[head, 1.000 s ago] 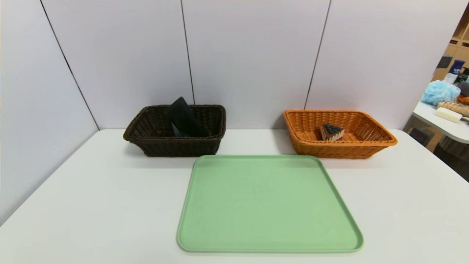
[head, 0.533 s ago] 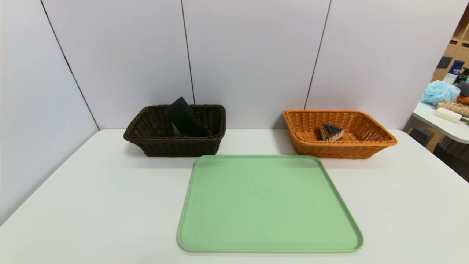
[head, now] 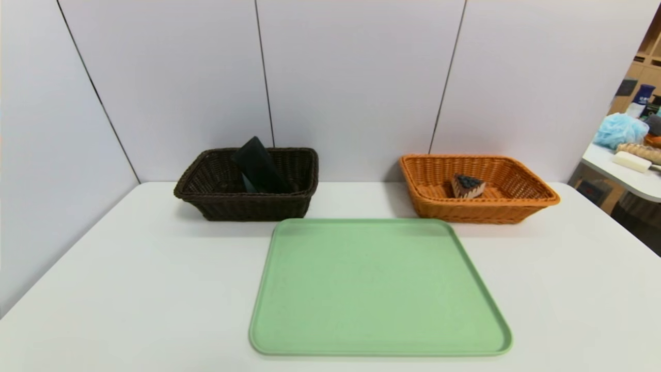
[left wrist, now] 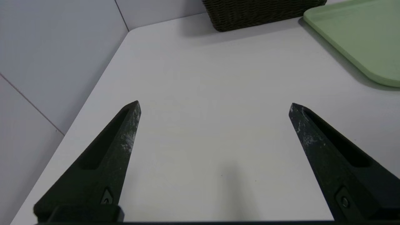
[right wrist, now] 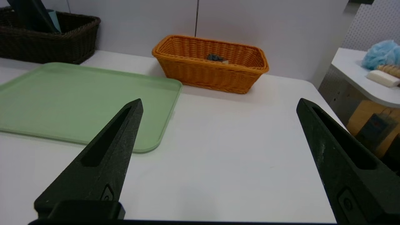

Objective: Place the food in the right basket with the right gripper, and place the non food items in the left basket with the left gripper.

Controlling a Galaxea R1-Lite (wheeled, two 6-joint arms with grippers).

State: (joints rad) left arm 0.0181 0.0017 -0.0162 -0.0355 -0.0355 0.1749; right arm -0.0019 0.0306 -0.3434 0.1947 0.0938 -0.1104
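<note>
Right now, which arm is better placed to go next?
Neither, seemingly: green tray holds nothing; cake slice is in orange basket, dark item in brown basket. Left end effector, right end effector both open.

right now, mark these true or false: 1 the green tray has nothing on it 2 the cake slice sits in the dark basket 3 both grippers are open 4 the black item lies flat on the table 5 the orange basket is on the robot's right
1. True: the green tray is bare.
2. False: the cake slice sits in the orange basket, not in the dark basket.
3. True: the left gripper and the right gripper each hang over the white table with fingers spread wide and nothing between them.
4. False: the black item leans tilted inside the dark basket, poking above its rim.
5. True: the orange basket is on the robot's right, the dark one on its left.
</note>
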